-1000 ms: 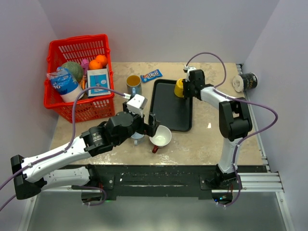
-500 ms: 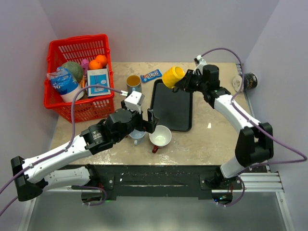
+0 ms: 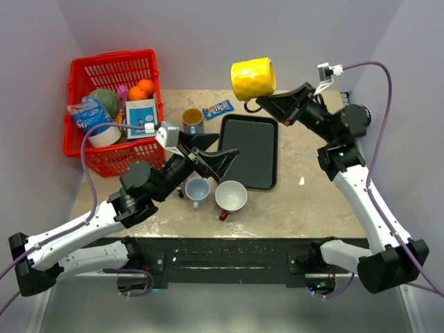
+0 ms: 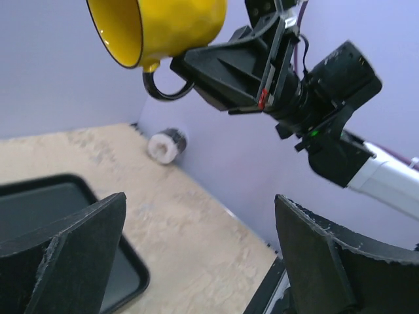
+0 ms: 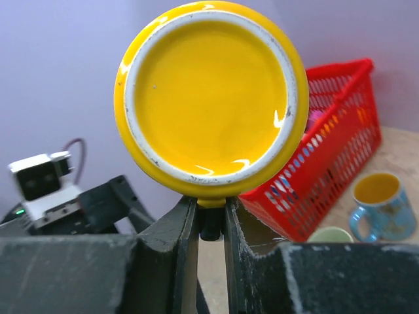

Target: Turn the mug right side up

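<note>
The yellow mug (image 3: 252, 78) with a black handle hangs in the air above the far end of the black tray (image 3: 248, 149). It lies on its side, mouth to the left, handle underneath. My right gripper (image 3: 267, 105) is shut on the handle. In the right wrist view the mug's base (image 5: 209, 98) faces the camera, and the gripper (image 5: 211, 222) pinches the handle between its fingers. My left gripper (image 3: 216, 149) is open and empty, raised over the tray's near left corner. In the left wrist view it (image 4: 200, 203) points at the mug (image 4: 163, 26) held above.
A red basket (image 3: 114, 111) of groceries stands at the back left. A white cup (image 3: 231, 196) and a small blue cup (image 3: 198, 189) sit in front of the tray. A mug with an orange inside (image 3: 193, 119) and a candy bar (image 3: 218, 108) lie behind.
My right gripper has lifted the yellow mug from the tray's far corner and tipped it onto its side in the air. My left arm has risen and turned its open gripper toward the mug.
</note>
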You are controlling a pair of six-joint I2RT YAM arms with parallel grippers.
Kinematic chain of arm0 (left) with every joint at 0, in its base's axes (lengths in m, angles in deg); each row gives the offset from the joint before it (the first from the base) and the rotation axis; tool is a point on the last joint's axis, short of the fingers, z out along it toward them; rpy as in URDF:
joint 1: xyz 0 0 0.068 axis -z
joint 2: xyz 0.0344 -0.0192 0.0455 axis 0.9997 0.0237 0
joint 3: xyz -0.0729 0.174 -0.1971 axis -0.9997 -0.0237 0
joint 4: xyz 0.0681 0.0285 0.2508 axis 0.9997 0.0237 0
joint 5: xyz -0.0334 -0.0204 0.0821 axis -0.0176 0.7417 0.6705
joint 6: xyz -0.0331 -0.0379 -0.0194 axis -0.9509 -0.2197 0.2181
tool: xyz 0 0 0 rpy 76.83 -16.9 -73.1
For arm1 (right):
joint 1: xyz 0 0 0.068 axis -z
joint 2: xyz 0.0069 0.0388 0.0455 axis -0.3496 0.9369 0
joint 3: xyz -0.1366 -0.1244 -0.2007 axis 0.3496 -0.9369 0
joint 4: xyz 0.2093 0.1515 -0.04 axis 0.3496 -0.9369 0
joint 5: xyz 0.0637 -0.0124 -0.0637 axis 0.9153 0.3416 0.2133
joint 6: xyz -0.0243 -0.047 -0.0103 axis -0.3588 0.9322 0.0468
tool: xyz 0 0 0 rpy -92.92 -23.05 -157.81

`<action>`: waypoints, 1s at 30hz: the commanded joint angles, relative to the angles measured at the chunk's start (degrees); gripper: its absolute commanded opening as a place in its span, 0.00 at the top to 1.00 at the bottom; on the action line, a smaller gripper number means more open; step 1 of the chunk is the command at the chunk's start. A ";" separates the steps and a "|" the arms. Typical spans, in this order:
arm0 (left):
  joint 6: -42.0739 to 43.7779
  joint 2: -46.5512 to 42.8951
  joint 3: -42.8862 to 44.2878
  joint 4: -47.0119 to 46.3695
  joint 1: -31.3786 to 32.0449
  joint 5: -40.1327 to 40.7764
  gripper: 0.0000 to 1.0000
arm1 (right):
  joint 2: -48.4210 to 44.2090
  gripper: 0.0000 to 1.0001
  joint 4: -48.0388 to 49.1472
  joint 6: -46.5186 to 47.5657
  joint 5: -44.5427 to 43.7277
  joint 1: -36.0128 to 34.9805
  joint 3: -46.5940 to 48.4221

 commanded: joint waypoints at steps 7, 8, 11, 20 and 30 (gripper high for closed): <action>3.61 8.76 6.23 -23.11 -0.34 -11.09 0.01 | -10.00 1.00 15.16 -10.10 3.88 -0.66 4.14; 3.70 9.38 7.46 -23.91 -0.34 -13.44 0.01 | -10.44 1.00 15.08 -10.19 3.97 -0.75 4.14; 5.10 12.19 10.18 -26.73 -0.34 -16.70 0.01 | -12.37 1.00 13.07 -9.31 4.23 -0.66 4.23; 4.85 17.29 16.25 -27.96 -0.34 -21.28 0.11 | -17.03 1.00 11.39 -8.08 6.25 -0.75 0.89; 0.18 20.55 19.07 -28.14 -0.34 -26.03 0.45 | -18.35 1.00 10.42 -6.41 7.49 -0.75 -1.57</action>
